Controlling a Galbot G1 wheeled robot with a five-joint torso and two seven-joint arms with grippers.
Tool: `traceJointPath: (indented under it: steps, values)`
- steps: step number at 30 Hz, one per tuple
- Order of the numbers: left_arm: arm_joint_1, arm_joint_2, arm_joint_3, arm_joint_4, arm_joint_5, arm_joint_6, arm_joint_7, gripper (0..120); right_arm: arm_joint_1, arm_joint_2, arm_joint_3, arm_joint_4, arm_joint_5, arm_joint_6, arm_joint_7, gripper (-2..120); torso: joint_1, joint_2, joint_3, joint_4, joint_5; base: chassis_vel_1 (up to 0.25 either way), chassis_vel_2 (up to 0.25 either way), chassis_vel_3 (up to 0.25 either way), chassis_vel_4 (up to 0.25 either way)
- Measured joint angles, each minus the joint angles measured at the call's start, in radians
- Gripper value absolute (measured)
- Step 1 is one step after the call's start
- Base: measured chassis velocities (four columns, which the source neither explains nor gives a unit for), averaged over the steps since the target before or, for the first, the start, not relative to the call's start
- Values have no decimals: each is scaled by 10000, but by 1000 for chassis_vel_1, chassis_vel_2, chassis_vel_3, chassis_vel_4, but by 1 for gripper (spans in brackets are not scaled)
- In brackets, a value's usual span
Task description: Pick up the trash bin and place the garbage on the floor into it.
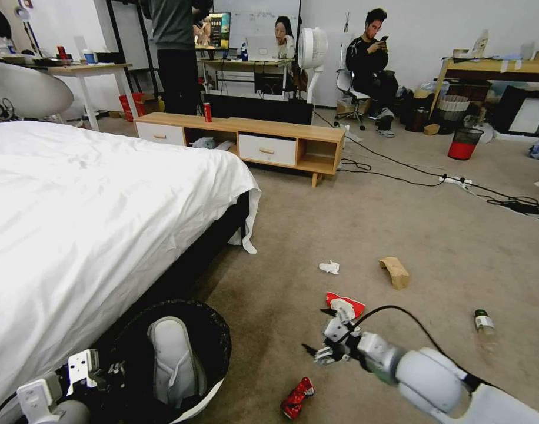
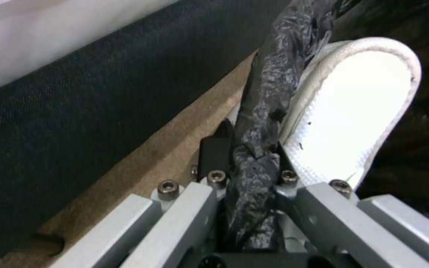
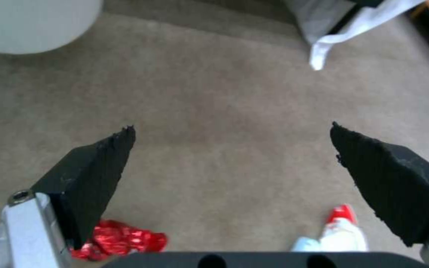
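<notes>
Head view first: the trash bin point(image 1: 213, 347) sits low at my left, tight against the bed point(image 1: 93, 224), its black bag point(image 1: 219, 330) folded over the rim and a white slipper point(image 1: 172, 359) already standing inside. My left gripper point(image 2: 247, 163) is clamped on that rim, bag film pinched between the fingers (the left wrist view shows it bunched right in the bite). I judge the bin light and fairly stiff, but the liner is slick, so the hold belongs on rim plus plastic, not film alone.

The garbage lies scattered on the carpet point(image 1: 399, 224). Nearest is the crushed red can point(image 1: 297, 397), light, rigid and creased, best taken across its narrow waist. Just beyond is the red-and-white wrapper point(image 1: 345, 305), thin and floppy; pinch a raised fold. My right gripper point(image 1: 319, 351) hovers between these two, jaws spread wide and empty. Farther off are a crumpled tissue point(image 1: 329, 267), soft, a brown paper bag point(image 1: 395, 272), and a small green-capped bottle point(image 1: 484, 321), smooth and likely to roll.
</notes>
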Motion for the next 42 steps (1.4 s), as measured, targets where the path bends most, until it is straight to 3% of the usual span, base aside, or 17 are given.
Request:
traceJointPath:
  steps: [4,6,7,10,25,42]
  values:
    - [5,2,-9,11,3,0,-1,2,-70,44,-210,-78,116,-85,17,99,0,0,0,1,0,0,0,0,0]
    - [5,16,-9,46,9,0,-2,2,-393,3,-154,-82,232,-214,187,93,0,0,0,1,1,0,0,0,0]
    - [-17,23,-8,67,10,0,-2,2,-694,-111,10,-82,326,-234,344,99,-1,0,0,0,-2,0,0,0,0]
    - [-24,25,2,102,13,0,-1,2,-1079,-193,244,-63,525,-280,653,100,-1,0,0,-1,2,0,0,0,0]
    - [-36,53,51,151,65,0,3,2,-2644,-653,1302,477,2187,-1189,2121,100,-1,0,-1,0,0,0,0,0,0]
    - [15,52,64,57,93,0,6,2,-2675,-495,1083,466,2445,-1440,2411,100,-1,0,-1,1,0,0,0,0,0]
